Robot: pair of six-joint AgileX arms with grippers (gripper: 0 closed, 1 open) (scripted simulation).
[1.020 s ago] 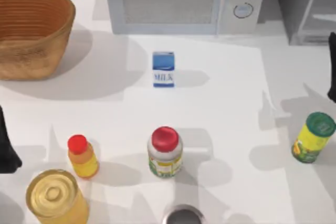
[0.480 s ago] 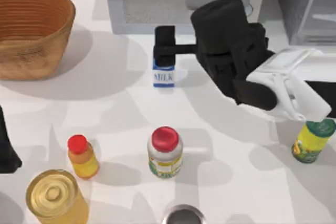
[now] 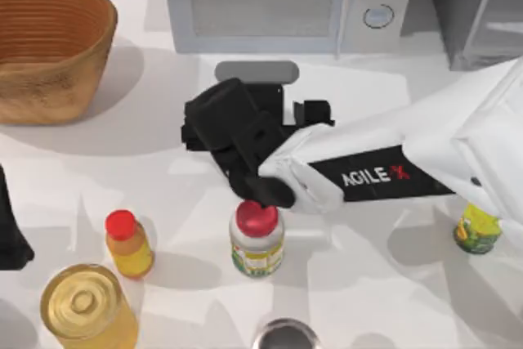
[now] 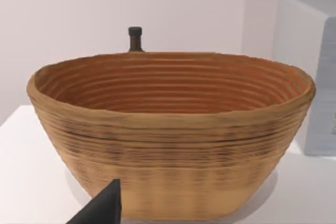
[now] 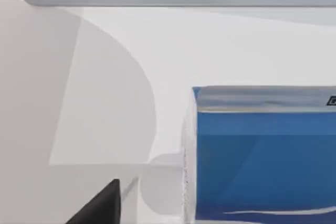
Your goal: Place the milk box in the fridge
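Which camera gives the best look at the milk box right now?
The right wrist view: the milk box sits close up, its blue top and side plain beside the white table. In the top view the right arm and its gripper cover the spot where the box stands. The left wrist view faces the basket instead.

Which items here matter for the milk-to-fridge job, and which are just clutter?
Job:
- milk box, close before the right wrist camera
- fridge, table's far right corner
- right gripper, over the table's middle

Clutter:
- microwave
- basket
- red-capped white jar
- small red-capped bottle
- yellow jar
- green-lidded can
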